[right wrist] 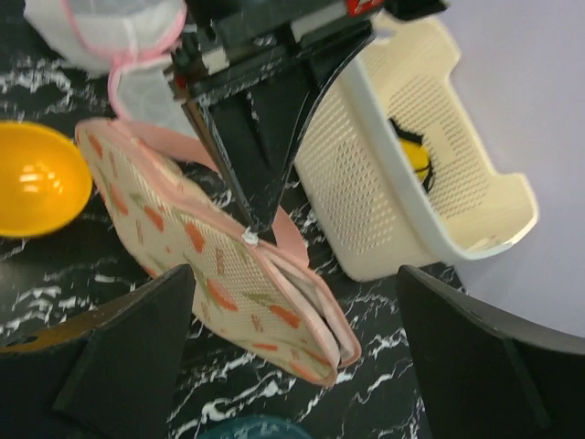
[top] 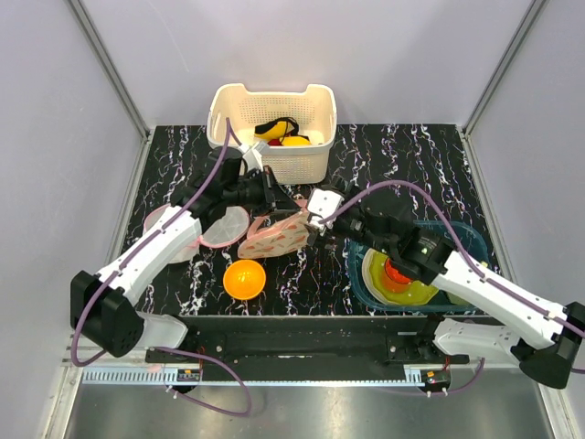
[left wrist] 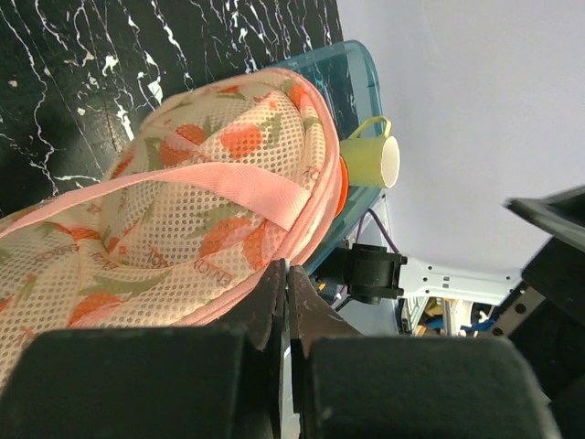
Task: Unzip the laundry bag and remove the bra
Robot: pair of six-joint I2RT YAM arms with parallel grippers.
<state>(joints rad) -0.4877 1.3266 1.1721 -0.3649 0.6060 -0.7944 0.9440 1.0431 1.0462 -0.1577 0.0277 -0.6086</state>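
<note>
The bag (top: 274, 238) hangs in the air between the two arms, held up by the left hand. It is a soft half-moon of fine cream mesh printed with red-pink blotches, bound in pink ribbon tape. Its inside is hidden, so the bra cannot be made out.

The left hand (left wrist: 286, 270) has its black fingers pressed together on the bag's pink rim. From the right wrist a small white bit shows at their tips, too small to identify. The left wrist view is mostly filled by the bag and by the hand's own dark bulk.

The right hand (right wrist: 294, 271) hangs just beside the bag with its fingers wide apart, holding nothing. Only blurred dark wedges of them show.

Behind stands a cream plastic basket (top: 272, 151) with perforated walls. A dark strap in it loops over yellow items (top: 291, 139), mostly hidden by the wall. A glossy orange bowl (top: 244, 278) lies near the bag. A white mesh pouch (top: 224, 226) with pink trim is partly covered by the left arm. A teal bin (top: 358, 274) on the right is half hidden under the right arm.
</note>
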